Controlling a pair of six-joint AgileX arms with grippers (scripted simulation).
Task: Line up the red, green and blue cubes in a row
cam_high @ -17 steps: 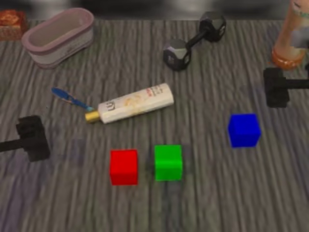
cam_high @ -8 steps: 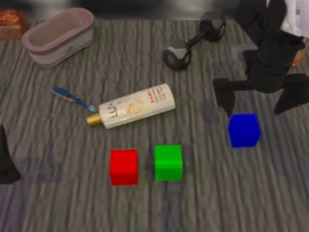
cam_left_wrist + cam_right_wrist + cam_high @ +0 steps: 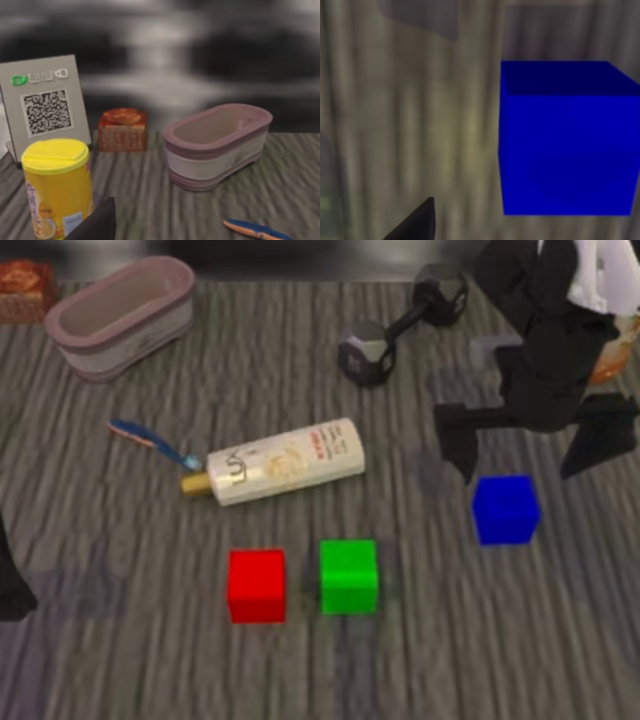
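Observation:
The red cube (image 3: 256, 585) and the green cube (image 3: 348, 577) sit side by side near the front middle, a small gap between them. The blue cube (image 3: 505, 508) stands apart to their right and slightly farther back; it fills much of the right wrist view (image 3: 570, 140). My right gripper (image 3: 527, 447) hovers open just behind and above the blue cube, its fingers spread wider than the cube. One dark fingertip (image 3: 417, 222) shows beside the cube, not touching it. My left arm (image 3: 10, 585) rests at the table's left edge, gripper open, holding nothing.
A cream lotion bottle (image 3: 280, 462) and a blue toothbrush (image 3: 150, 443) lie behind the red and green cubes. A dumbbell (image 3: 400, 325) lies at the back, a pink tub (image 3: 122, 315) back left. A yellow can (image 3: 57, 187), a QR sign (image 3: 45, 107) and an orange box (image 3: 122, 130) stand near the left arm.
My right arm has swung in from the right edge to over the blue cube and has edged slightly closer. My left arm has pulled back to the left edge. The cubes are unmoved.

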